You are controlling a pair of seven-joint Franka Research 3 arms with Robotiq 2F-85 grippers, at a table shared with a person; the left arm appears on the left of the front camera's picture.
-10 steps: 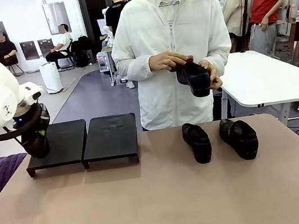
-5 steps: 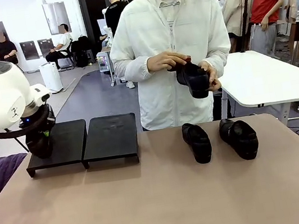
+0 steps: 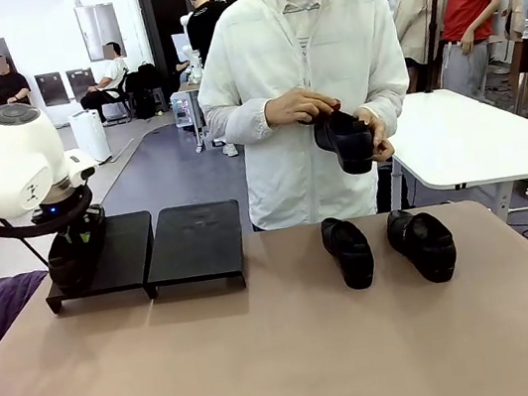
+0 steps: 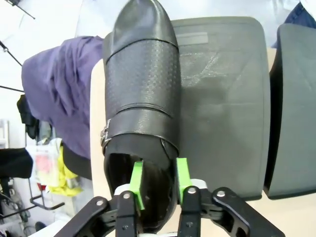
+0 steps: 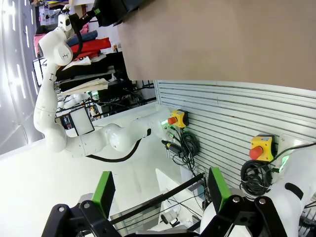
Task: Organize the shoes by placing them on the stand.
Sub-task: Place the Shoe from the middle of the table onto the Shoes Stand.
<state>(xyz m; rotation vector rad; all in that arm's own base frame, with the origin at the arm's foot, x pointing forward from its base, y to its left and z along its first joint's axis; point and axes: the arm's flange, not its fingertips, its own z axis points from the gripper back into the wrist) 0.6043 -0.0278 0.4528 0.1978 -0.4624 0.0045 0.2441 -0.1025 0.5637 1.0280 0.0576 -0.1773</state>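
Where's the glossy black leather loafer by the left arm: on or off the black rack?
On: the loafer sits flat on the rack's left panel.

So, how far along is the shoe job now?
Nearly done: the first shoe lies on the stand, left hand at its heel, grip unclear. In hand: the person holds a second shoe. To do: the third shoe and fourth shoe, on the table.

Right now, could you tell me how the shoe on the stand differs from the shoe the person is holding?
The shoe on the stand lies flat on the left panel; the held shoe is up in the air, tilted. The shoe on the stand has the left gripper astride its heel wall; the held shoe sits in the person's hands. Both are black slip-ons.
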